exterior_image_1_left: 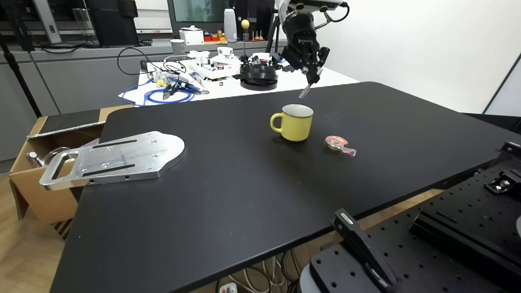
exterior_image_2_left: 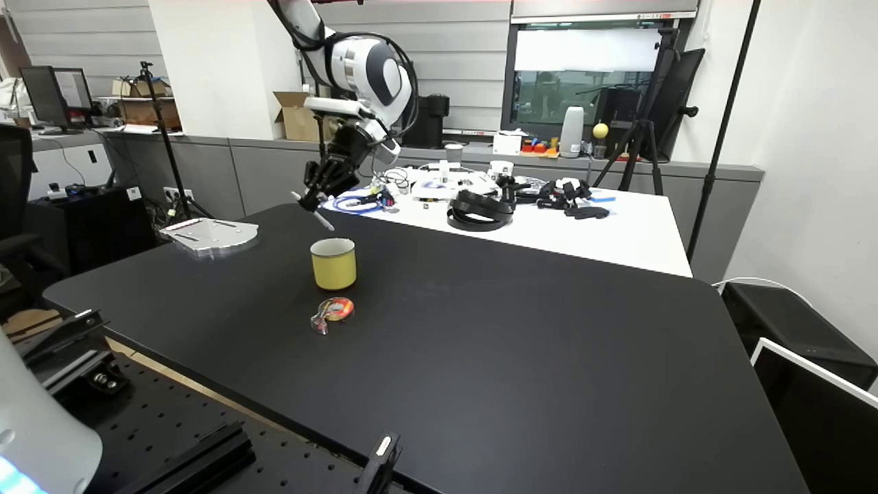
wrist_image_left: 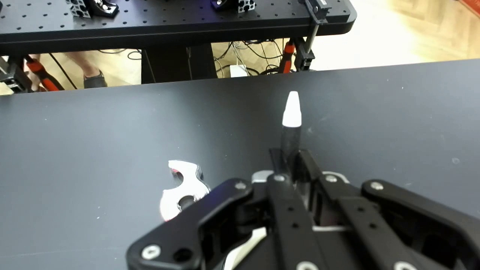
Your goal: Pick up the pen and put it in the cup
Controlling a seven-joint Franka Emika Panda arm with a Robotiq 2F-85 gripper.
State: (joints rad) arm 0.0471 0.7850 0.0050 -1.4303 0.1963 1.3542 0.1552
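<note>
Your claw (wrist_image_left: pixel 290 158), almost fully closed, pinches the pen (wrist_image_left: pixel 291 122) above the black table (exterior_image_1_left: pixel 203 228), outside the yellow mug (exterior_image_1_left: pixel 296 125). Picking up looks done; aligning over the mug, lowering and releasing seem left for you.

On the black surface (exterior_image_1_left: pixel 203 219) a small tape dispenser (exterior_image_1_left: pixel 336 142) lies flat. A silver metal plate (exterior_image_1_left: pixel 132 154) rests there too, its handle end jutting past the black surface's edge, with a cardboard box (exterior_image_1_left: pixel 47 203) just beside that edge. Beyond the black surface, a white surface (exterior_image_2_left: pixel 617 240) bears black hoops (exterior_image_1_left: pixel 259 76). Beside the black surface stands a white-framed dark panel (exterior_image_2_left: pixel 816 425); in the wrist view a shoe (wrist_image_left: pixel 95 81) shows past the black surface.
</note>
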